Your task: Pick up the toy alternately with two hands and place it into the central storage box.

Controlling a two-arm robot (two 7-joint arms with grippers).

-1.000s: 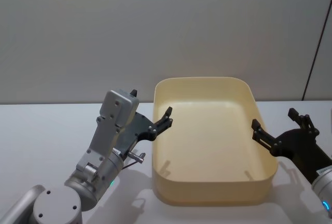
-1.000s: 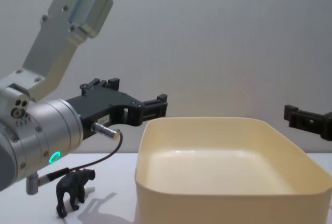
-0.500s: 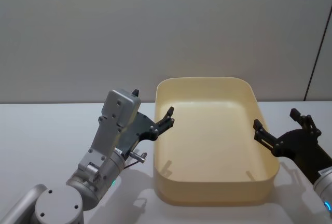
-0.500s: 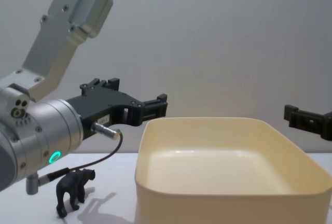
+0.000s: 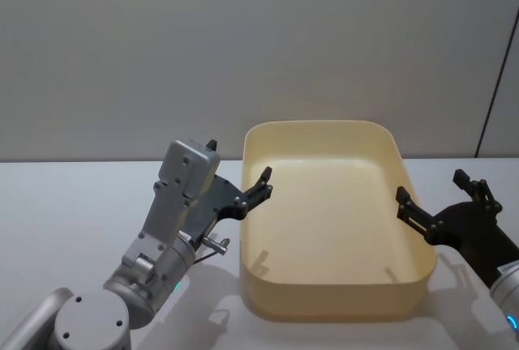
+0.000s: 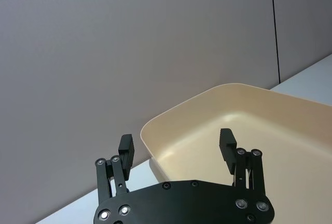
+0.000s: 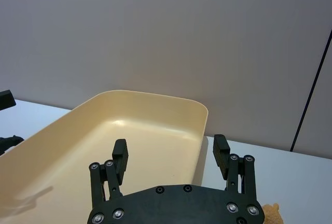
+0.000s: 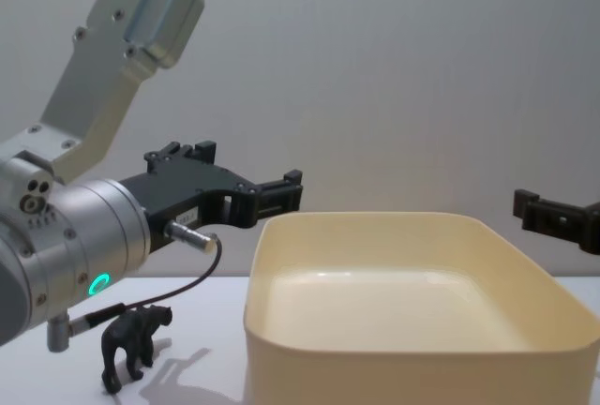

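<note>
The central storage box (image 5: pixel 324 308), a pale cream-yellow tub, stands in the middle of the white table, and its inside looks bare. My left gripper (image 5: pixel 237 164) hovers open beside the box's left rim, nothing between its fingers (image 6: pixel 126 144). At the box's right rim my right gripper (image 5: pixel 429 185) is also open and holds nothing (image 7: pixel 170 147). A small black toy animal (image 8: pixel 136 344) stands on the table below the left arm, left of the box (image 8: pixel 412 377). The edge of a tan toy (image 7: pixel 270 211) peeks out beside the right gripper.
A plain grey wall rises behind the table. A thin dark vertical line (image 5: pixel 493 83) runs down the wall at the far right. The left arm's silver body with its green ring light (image 8: pixel 97 283) fills the near left.
The left gripper has stayed where it was, and the right gripper has barely shifted. Both stay open and the black toy has not moved.
</note>
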